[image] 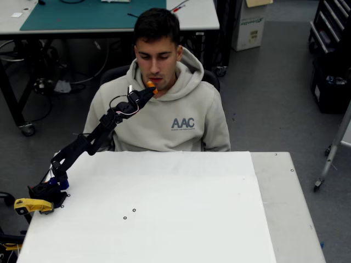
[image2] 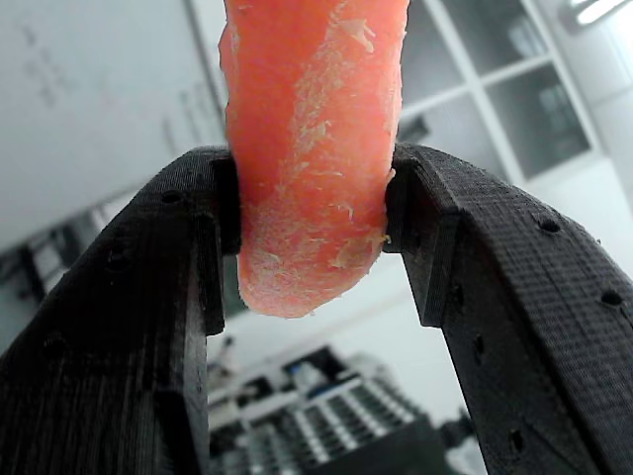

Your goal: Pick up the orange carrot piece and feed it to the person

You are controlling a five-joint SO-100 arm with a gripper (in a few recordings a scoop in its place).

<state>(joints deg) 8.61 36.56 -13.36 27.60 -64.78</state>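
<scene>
Now the arm stretches from its base at the lower left of the overhead view up toward the upper middle of the frame, where the person (image: 164,109) sits behind the white worktop (image: 164,219). The pincer (image: 147,92) is clamped on the orange carrot piece (image: 151,85), holding it just beside the person's mouth; whether it touches the lips is too fine to tell from above. In the wrist view the two black fingers (image2: 198,257) press on the carrot piece (image2: 307,158) from either side, near its lower end, with most of its length standing up out of the grip toward the top of the frame.

The step in hand looks like the final offering, and the task seems close to done. To do it well, I would judge that the approach should be slow and short, keeping the free end of the carrot leading so that only food, not the hard plastic fingers, meets the face. The grip should hold until the person has the piece between the teeth, then loosen gently; opening too soon would likely drop it onto the hoodie or the worktop. A steady wrist matters too, since a swing this close could jab a lip or chin.
</scene>
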